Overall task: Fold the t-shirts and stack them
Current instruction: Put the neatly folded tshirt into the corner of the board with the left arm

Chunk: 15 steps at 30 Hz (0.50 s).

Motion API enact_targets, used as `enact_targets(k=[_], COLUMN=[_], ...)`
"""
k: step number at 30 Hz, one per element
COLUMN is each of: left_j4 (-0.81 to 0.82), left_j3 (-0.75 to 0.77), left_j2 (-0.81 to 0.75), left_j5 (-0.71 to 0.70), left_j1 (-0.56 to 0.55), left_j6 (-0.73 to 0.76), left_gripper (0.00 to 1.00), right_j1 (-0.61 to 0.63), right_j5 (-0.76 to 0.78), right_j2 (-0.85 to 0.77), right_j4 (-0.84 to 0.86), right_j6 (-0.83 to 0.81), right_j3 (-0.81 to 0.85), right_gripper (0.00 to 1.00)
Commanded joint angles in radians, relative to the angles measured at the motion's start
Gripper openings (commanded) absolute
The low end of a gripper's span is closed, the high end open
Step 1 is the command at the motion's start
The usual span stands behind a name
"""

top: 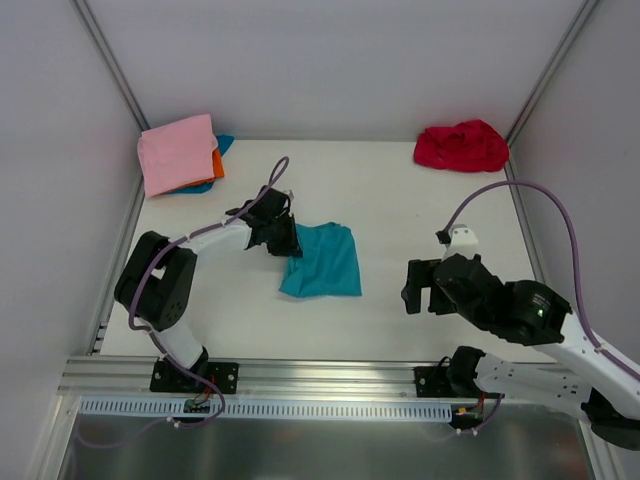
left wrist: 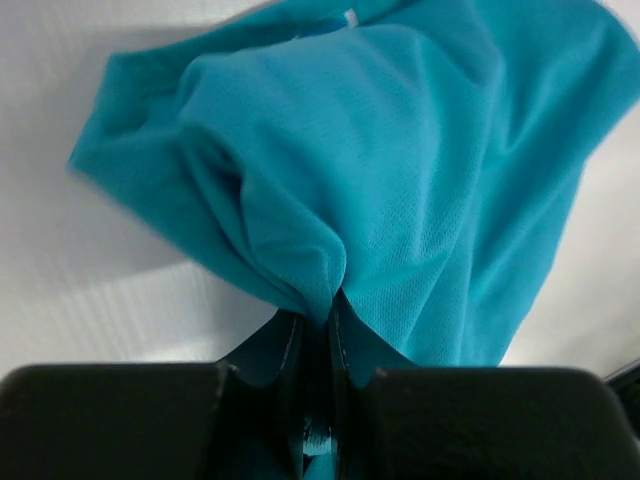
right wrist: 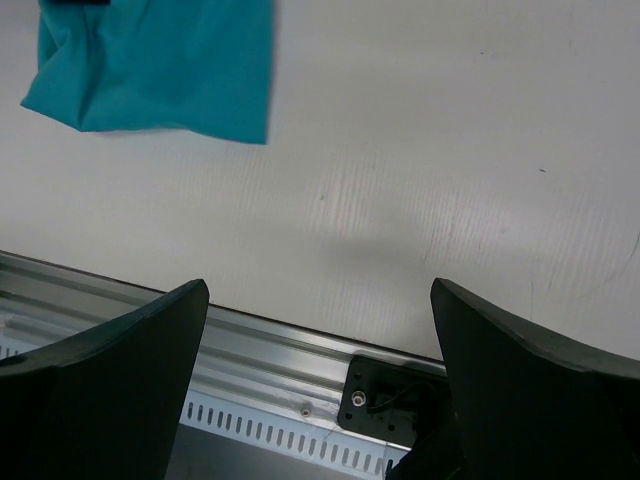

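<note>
Two dark fingers of the left gripper (left wrist: 318,325) are pressed together on a bunched fold of the teal t-shirt (left wrist: 400,150), with only a thin slit between them where the cloth is caught. From that pinch the fabric fans away in soft creases, and at its far edge a small white neck label (left wrist: 350,17) peeks out. It is too small and blurred for me to read anything on it.

From above, the left gripper (top: 285,238) sits at the shirt's left upper corner. The teal t-shirt (top: 325,262) lies roughly in the middle of the white table (top: 400,210) as a loosely folded, near-square shape. The left arm reaches to it from its base at the near left.

The right gripper (right wrist: 318,290) is spread wide with nothing between its fingers, and only bare table and the metal rail (right wrist: 280,360) show beneath it. It hangs near the front edge, well apart from the teal t-shirt (right wrist: 150,65), which shows at the upper left of its view. From overhead the right gripper (top: 420,288) sits to the right of the shirt.

Further out, the pink t-shirt (top: 178,152) lies folded in the far left corner on top of the orange t-shirt (top: 216,163) and the blue t-shirt (top: 224,144), whose edges stick out beneath it. The red t-shirt (top: 462,146) is crumpled in the far right corner. A purple cable (top: 540,190) loops up over the right arm. I see no brand or writing anywhere.
</note>
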Motion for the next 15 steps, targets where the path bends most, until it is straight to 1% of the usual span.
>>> enact_targets(k=[1, 5, 6, 9, 15], left_j4=[-0.209, -0.35, -0.366, -0.421, -0.495], left_j3=[0.163, 0.303, 0.325, 0.43, 0.569], left_j2=[0.046, 0.111, 0.12, 0.174, 0.283], left_j5=[-0.114, -0.204, -0.245, -0.283, -0.336], left_j1=[0.002, 0.003, 0.006, 0.016, 0.058], left_j6=[0.106, 0.164, 0.172, 0.194, 0.247], left_gripper=[0.0, 0.0, 0.0, 0.0, 0.0], right_j1=[0.002, 0.001, -0.001, -0.002, -0.002], right_j5=[0.072, 0.083, 0.083, 0.082, 0.068], right_j2=[-0.03, -0.053, -0.058, -0.076, -0.146], right_j4=[-0.035, -0.023, -0.017, -0.011, -0.023], right_j6=[0.008, 0.006, 0.005, 0.005, 0.012], right_j3=[-0.023, -0.052, -0.058, -0.08, -0.116], right_gripper=[0.99, 1.0, 0.99, 0.99, 0.99])
